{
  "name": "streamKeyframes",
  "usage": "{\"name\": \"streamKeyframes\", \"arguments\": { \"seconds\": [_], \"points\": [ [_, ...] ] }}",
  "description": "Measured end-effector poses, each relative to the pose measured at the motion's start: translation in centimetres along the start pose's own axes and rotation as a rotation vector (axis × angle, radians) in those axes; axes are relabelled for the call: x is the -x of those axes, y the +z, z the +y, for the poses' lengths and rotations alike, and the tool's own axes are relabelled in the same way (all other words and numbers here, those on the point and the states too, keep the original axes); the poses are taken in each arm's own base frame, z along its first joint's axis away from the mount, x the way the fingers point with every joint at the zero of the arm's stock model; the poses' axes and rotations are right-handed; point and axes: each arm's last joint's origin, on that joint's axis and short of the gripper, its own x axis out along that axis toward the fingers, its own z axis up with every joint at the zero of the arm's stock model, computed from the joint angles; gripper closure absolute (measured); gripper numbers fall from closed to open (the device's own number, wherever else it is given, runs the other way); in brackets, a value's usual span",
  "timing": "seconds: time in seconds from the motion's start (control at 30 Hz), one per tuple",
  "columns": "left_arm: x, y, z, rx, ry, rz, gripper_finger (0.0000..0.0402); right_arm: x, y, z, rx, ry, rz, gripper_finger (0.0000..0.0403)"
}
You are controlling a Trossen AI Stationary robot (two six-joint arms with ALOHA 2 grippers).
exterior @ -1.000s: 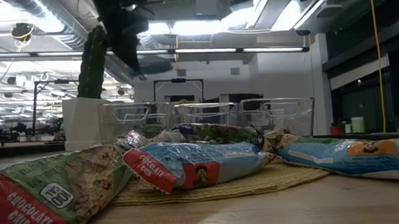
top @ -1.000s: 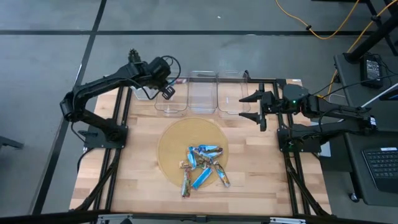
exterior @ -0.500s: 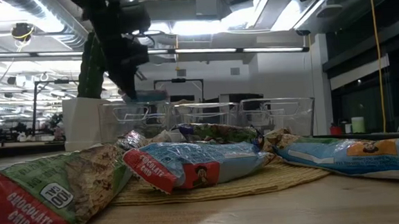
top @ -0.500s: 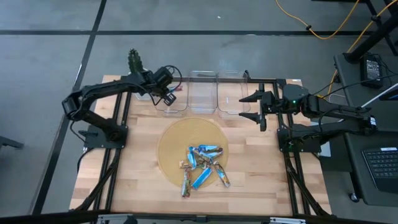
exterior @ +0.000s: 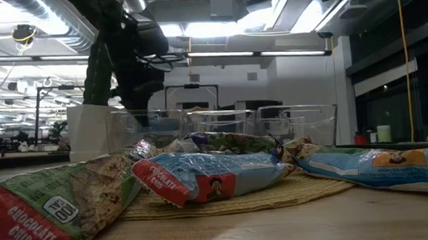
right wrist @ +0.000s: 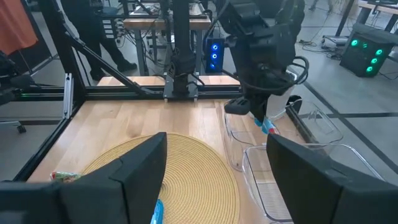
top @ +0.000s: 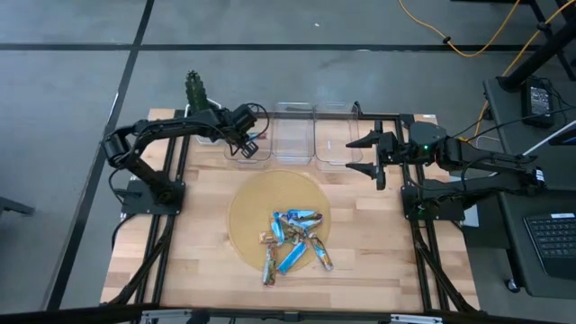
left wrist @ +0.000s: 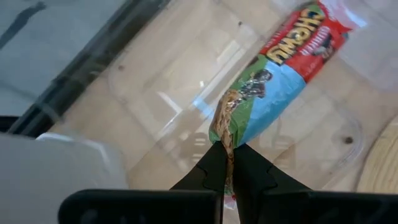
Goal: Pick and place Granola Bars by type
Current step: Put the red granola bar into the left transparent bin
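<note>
A blue granola bar [left wrist: 273, 87] with a red end hangs from the left gripper [left wrist: 227, 163], whose two dark fingers are pinched tight on the wrapper's crimped end; the rest of the bar reaches away from the fingertips, down into the leftmost clear bin [top: 245, 151]. The bin's clear floor and walls lie all round the bar, and through them the wooden table [top: 378, 225] shows. From the right wrist view the same bar is a small blue-and-red tip just under that gripper, at the mouth of the bin. Next to that bin, on the side away from the left arm, stand two more clear bins [top: 292, 135] in a row. Nearer the table's front edge than the left gripper, a round woven mat [top: 252, 207] carries the remaining granola bars [top: 292, 238] in a loose heap, blue ones mixed with brown ones, some overlapping. A small cactus in a white pot [top: 194, 88] stands just behind the left gripper at the table's far corner. The right gripper [top: 364, 154] hovers beside the bin row's other end, fingers spread wide and holding nothing.
</note>
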Motion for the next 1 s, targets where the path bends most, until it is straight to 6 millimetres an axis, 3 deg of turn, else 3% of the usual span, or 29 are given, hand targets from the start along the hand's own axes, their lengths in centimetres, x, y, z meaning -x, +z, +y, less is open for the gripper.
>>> {"name": "streamKeyframes", "arguments": {
  "seconds": [0.37, 0.7, 0.83, 1.0],
  "points": [
    [-1.0, 0.0, -0.3, -0.021, -0.023, 0.031, 0.0378, 0.0, 0.0, 0.0, -0.002, 0.0, 0.0, 0.0126],
    [-0.8, 0.0, -0.2, -0.036, -0.024, 0.027, 0.0327, 0.0, 0.0, 0.0, -0.001, 0.0, 0.0, 0.0126],
    [0.7, 0.7, -0.3, -0.064, -0.035, -0.022, 0.0307, 0.0, 0.0, 0.0, -0.001, 0.0, 0.001, 0.0126],
    [5.1, 2.1, -0.7, -0.102, -0.092, -0.16, 0.0297, 0.0, 0.0, 0.0, -0.001, 0.0, 0.002, 0.0126]
  ]
}}
